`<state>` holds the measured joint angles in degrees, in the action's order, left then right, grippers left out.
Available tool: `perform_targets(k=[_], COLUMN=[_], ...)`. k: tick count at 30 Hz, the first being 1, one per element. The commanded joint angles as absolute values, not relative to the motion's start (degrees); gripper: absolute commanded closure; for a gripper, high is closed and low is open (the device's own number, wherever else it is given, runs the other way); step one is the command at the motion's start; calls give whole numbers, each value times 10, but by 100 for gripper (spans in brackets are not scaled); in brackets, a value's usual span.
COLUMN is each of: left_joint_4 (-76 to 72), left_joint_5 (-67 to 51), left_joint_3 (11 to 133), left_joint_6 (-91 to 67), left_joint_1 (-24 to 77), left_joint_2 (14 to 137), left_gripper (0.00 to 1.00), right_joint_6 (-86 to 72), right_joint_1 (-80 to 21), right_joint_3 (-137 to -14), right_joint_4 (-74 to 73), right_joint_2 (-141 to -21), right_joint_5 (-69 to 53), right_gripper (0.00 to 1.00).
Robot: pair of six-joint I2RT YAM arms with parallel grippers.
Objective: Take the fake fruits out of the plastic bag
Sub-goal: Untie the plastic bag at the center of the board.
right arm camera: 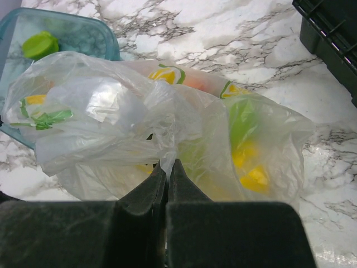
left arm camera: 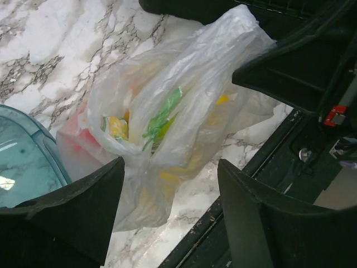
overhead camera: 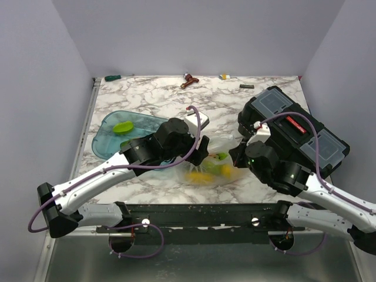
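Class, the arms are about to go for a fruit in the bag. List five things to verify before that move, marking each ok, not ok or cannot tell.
1. The right gripper is shut on the plastic bag: ok.
2. The left gripper is open and holds nothing: ok.
3. The bag's mouth faces the left gripper: cannot tell, as the film is bunched.
4. The fake fruits to be taken are inside the bag: ok, yellow and green show through.
5. The teal tray has bare room: ok, with only one green piece seen in it.
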<state>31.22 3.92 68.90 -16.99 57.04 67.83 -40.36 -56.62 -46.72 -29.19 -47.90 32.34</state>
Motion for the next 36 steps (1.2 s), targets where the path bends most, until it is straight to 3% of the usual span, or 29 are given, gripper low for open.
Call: perform_targets(k=[1,14,17,22,26,33,36], left_joint_4=[331,283,244,286,319,194,223], left_joint_5=[42,76,10,-108,-209,-220,-174], left_joint_3=[714,857,858,922,949,780,783], left_joint_6=[-169,-56,-61,-138,-180,-195,-193], left_joint_1=[582,590,571,527,520,519,516], left_joint_2=[670,814,836,877,899,846,873], left_gripper=[31,24,24,41,44,24,24], right_joint_6=[-379,-316,-296,-296,-348,-346,-332], right_joint_1=[-565,-565,-566,-565,-565,-565,-566], right_joint_3=[-495,-466,-441,-392,-439,-429,-389], right_joint_4=[-280,-228,-201,-211,-291,-225,-160], right_joint_2=[-488,-493,-485,-458,-454,-462,-434], right_joint_5=[289,252,251,248,254,196,161], right_gripper=[99,99,99,99,99,99,99])
